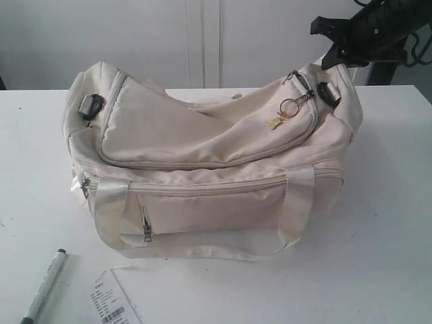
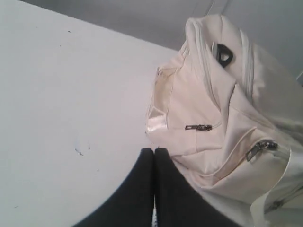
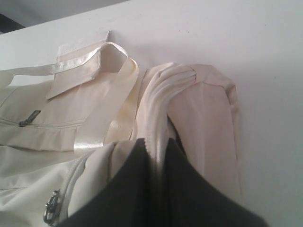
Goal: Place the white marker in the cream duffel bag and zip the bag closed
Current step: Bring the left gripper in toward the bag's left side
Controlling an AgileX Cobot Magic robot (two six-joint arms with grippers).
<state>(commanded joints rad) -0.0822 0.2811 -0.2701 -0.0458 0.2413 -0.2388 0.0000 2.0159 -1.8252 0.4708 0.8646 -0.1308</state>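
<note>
white marker (image 1: 44, 286): laid on the desk (image 1: 378, 236) off the front-left corner of the cream duffel bag (image 1: 202, 169), apart from it, long axis slanted, cap toward the bag | left pincer (image 2: 154, 156): pressed together, empty, judged the nearer | right pincer (image 3: 158, 156): pinched on bag fabric at its right end

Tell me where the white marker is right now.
In the exterior view, the white marker lies on the table at the lower left corner, apart from the cream bag, just left of the barcoded paper tag.
</note>
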